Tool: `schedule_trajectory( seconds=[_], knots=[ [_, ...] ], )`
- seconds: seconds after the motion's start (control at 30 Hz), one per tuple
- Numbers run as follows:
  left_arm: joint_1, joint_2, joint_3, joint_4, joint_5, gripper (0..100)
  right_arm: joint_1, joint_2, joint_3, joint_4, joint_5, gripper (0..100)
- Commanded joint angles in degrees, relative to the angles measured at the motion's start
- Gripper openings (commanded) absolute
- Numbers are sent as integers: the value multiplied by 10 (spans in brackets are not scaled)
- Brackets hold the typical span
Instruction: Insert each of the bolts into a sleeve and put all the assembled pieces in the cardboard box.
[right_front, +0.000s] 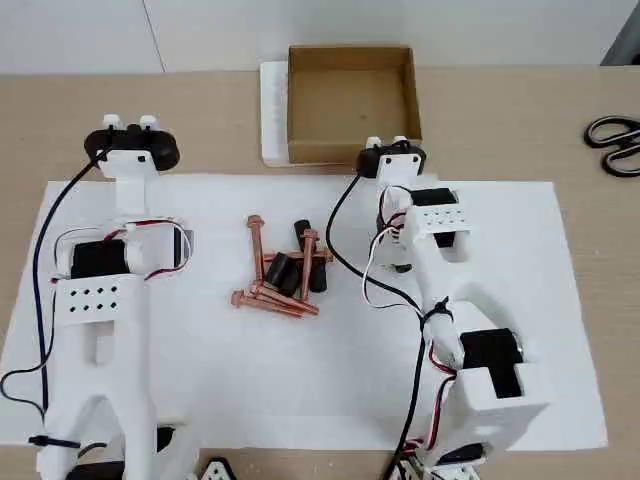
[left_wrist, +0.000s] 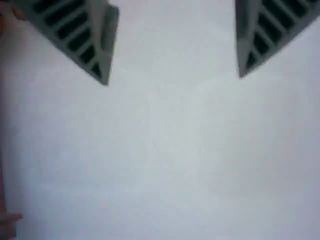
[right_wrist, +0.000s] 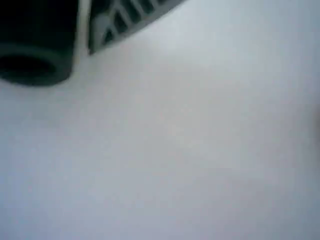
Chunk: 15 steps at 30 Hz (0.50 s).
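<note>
Left gripper (left_wrist: 172, 77) gapes wide and empty, its ribbed grey fingers (left_wrist: 85, 40) over a smooth white sheet (left_wrist: 160, 165). We see the right gripper (right_wrist: 60, 55) closed on a black sleeve (right_wrist: 35, 55), a matte hollow cylinder. Copper-coloured bolts (right_front: 275, 295) and more sleeves (right_front: 279, 270) lie heaped mid-frame in the high view, between the arms. The square cardboard box (right_front: 350, 100) sits upper centre, just beside the right gripper.

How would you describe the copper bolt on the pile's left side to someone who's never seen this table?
Find the open brown cardboard box at the table's far edge, then come down to the pile of copper bolts and black sleeves on the white sheet. The copper bolt is the pile's far-left piece, pointing toward the box, head first; the nearer bolts lie crosswise.
</note>
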Motion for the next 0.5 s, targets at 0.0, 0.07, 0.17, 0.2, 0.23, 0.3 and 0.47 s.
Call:
schedule_trajectory(
  seconds=[0.0, 0.07, 0.17, 0.2, 0.23, 0.3, 0.47],
  knots=[
    [4, -1, -2, -12, 4, 160, -1, 1, -15, -1, -7, 154],
    [4, -1, -2, -12, 4, 160, -1, 1, -15, -1, -7, 154],
    [4, -1, -2, -12, 4, 160, -1, 2, -14, -1, -5, 125],
    [4, -1, -2, -12, 3, 160, -1, 2, -14, -1, -5, 98],
    [4, -1, -2, -12, 3, 160, -1, 2, -14, -1, -6, 69],
    [4, -1, -2, -12, 3, 160, -1, 2, -13, -1, -6, 29],
    [4, -1, -1, -11, 3, 160, 11, -4, -18, 4, -4, 17]
  ],
)
